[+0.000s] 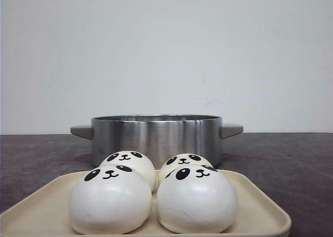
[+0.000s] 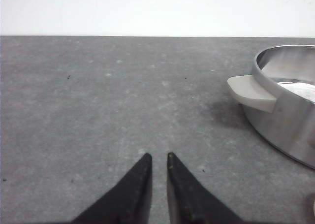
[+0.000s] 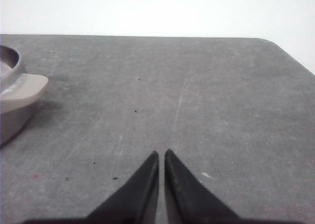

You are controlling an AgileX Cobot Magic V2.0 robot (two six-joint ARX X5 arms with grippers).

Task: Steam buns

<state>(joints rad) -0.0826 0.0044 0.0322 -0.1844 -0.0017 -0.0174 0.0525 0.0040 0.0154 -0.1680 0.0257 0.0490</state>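
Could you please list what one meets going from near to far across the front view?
Cream rectangular tray → front pair of white panda-faced buns → back pair of white panda-faced buns → round brushed-steel pot with grey handles → pale wall.

Not much robot to see from here, honestly. The left gripper [image 2: 158, 156] is two matte black fingers [image 2: 133, 189], wedge-shaped, tapering to sharp points, with tiny light specks along the inner edge of one. The right gripper [image 3: 161, 153] looks identical: plain black, smooth, pointed fingers [image 3: 187, 194], no visible screws, cables or markings.
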